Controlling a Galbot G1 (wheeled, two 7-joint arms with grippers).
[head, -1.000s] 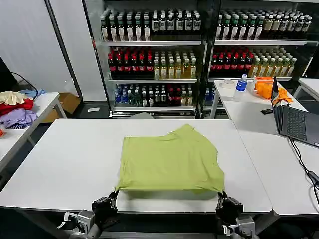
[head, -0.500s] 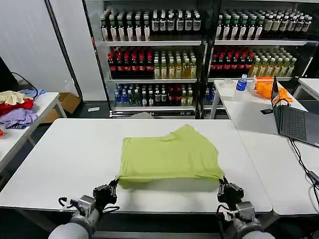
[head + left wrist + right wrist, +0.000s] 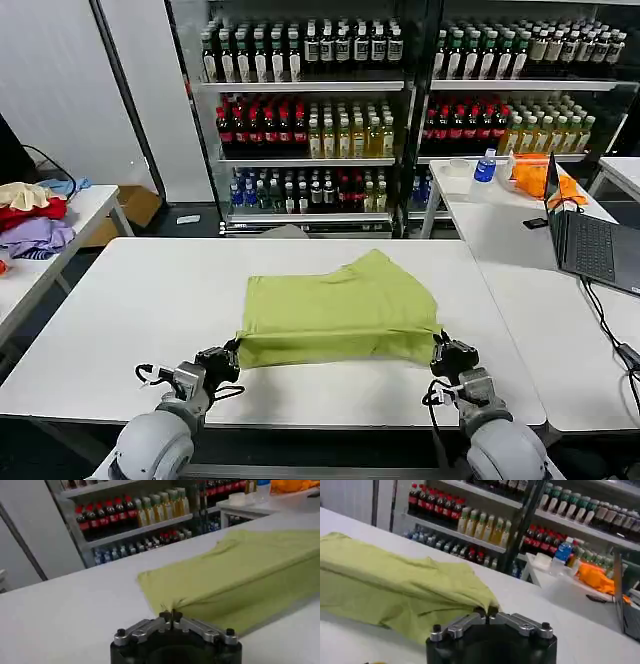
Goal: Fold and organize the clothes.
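The lime yellow-green T-shirt [image 3: 340, 305] lies on the white table [image 3: 130, 320], its near hem lifted and carried back over the rest of the cloth. My left gripper [image 3: 230, 352] is shut on the near-left corner of the hem, and my right gripper [image 3: 438, 345] is shut on the near-right corner. In the left wrist view the T-shirt [image 3: 240, 580] fans out from the pinched jaws of the left gripper [image 3: 171, 615]. The right wrist view shows the T-shirt [image 3: 395, 592] bunched at the right gripper [image 3: 486, 613]. The shirt's printed side is hidden.
A second table at the right holds an open laptop [image 3: 590, 240], an orange cloth [image 3: 535, 175] and a blue bottle [image 3: 485, 166]. A heap of red, purple and cream garments [image 3: 30, 215] sits at far left. Drink shelves [image 3: 310, 110] stand behind the table.
Both grippers have moved away from the table's near edge, carrying the shirt's near hem back over the cloth. The visible shirt has grown shorter front to back.
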